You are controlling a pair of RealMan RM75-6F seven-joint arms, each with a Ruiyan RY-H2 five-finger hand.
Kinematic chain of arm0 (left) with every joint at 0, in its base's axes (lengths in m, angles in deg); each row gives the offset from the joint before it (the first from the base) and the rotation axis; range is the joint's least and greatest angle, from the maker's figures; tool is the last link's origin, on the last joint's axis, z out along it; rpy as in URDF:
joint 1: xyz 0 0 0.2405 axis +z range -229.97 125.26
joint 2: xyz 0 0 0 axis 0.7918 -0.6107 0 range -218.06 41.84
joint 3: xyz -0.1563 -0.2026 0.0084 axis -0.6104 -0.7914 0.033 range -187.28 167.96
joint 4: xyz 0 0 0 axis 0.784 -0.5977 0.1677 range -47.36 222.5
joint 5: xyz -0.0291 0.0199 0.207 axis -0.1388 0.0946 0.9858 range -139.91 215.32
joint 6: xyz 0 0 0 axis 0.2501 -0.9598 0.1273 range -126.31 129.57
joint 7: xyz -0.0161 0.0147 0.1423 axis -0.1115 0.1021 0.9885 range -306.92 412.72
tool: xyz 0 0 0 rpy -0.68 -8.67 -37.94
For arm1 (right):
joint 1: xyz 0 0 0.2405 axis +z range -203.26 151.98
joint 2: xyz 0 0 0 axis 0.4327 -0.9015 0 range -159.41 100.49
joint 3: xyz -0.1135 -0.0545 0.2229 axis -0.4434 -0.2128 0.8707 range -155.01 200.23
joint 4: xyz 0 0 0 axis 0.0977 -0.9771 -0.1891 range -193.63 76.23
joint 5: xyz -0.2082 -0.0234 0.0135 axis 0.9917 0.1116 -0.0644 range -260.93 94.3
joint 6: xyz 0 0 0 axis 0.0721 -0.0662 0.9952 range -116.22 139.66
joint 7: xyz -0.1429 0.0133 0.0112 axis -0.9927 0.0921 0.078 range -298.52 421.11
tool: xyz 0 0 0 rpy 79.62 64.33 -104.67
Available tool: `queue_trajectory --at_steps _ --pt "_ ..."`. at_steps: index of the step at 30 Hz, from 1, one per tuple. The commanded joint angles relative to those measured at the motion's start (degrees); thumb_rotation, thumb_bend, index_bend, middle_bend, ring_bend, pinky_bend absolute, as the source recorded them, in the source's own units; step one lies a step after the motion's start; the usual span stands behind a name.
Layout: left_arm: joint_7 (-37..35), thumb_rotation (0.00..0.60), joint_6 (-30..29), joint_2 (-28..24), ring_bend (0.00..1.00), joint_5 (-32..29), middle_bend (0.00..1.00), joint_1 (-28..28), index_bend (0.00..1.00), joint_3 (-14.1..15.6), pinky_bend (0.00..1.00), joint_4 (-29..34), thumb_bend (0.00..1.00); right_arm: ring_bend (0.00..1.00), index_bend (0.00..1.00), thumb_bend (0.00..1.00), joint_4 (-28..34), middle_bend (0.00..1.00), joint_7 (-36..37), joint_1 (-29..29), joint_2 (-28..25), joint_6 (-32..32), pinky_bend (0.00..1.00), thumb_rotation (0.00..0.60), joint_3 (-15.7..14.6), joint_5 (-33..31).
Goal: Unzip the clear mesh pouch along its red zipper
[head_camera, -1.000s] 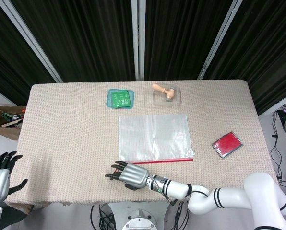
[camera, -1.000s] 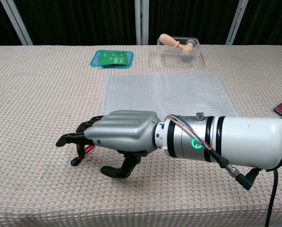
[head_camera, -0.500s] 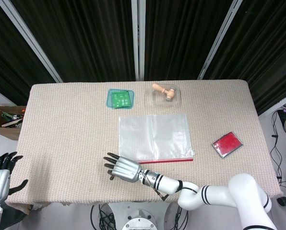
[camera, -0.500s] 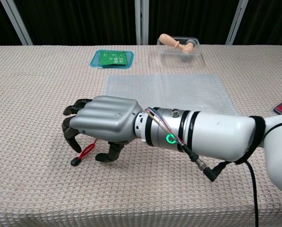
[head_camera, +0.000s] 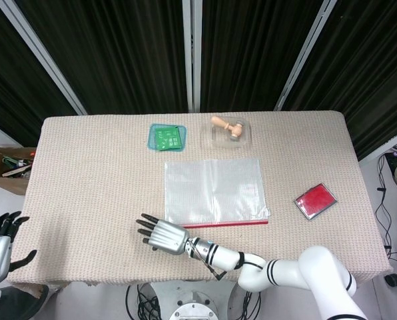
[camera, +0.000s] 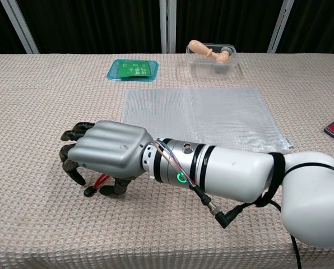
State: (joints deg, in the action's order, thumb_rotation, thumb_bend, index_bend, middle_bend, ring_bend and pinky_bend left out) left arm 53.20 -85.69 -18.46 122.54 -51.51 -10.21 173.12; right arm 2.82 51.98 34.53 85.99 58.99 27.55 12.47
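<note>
The clear mesh pouch (head_camera: pixel 215 190) lies flat mid-table, its red zipper (head_camera: pixel 228 223) along the near edge. In the chest view the pouch (camera: pixel 200 112) lies beyond my right forearm. My right hand (camera: pixel 102 157) rests palm down left of the pouch's near corner, fingers curled toward the cloth. The red pull cord (camera: pixel 100 182) lies under the palm beside the thumb, its black end on the table. I cannot see whether the thumb pinches the cord. From the head view the right hand (head_camera: pixel 160 235) sits just left of the zipper's end. My left hand (head_camera: pixel 0 241) hangs off the table's left, fingers spread, empty.
A green tray (head_camera: pixel 166 138) and a clear container with a wooden piece (head_camera: pixel 230 132) stand behind the pouch. A red flat case (head_camera: pixel 316 201) lies at the right. A cardboard box (head_camera: pixel 8 165) sits off the table's left edge.
My right hand has slid left along the near side, past the pouch's corner and over the pull cord. The cord's black end has stayed where it was. The left hand barely moved.
</note>
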Motion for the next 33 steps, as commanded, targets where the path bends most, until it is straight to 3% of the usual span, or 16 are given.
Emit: queue_trajectory --at_steps 1,17,24,33 --pt "-0.2 0.600 0.0 0.0 0.08 0.1 0.13 0.0 0.22 0.0 0.14 -0.1 0.15 0.00 0.46 0.29 -0.2 0.18 0.0 0.1 0.2 -0.1 0.00 0.600 0.0 -0.3" --pt "-1.6 0.600 -0.1 0.1 0.08 0.2 0.13 0.2 0.22 0.1 0.14 -0.8 0.15 0.00 0.52 0.33 -1.6 0.19 -0.4 0.8 1.2 -1.0 0.00 0.600 0.1 -2.1" --pt "-2.1 0.600 -0.1 0.3 0.08 0.5 0.13 0.1 0.22 0.1 0.14 -1.2 0.15 0.00 0.66 0.46 -1.7 0.24 0.1 0.9 1.3 0.3 0.00 0.600 -0.1 -1.6" --pt "-5.4 0.600 3.0 0.3 0.08 1.7 0.13 -1.9 0.22 0.5 0.14 -1.3 0.15 0.00 0.82 0.51 1.6 0.29 0.1 0.2 -1.4 5.1 0.00 0.600 -0.1 0.2"
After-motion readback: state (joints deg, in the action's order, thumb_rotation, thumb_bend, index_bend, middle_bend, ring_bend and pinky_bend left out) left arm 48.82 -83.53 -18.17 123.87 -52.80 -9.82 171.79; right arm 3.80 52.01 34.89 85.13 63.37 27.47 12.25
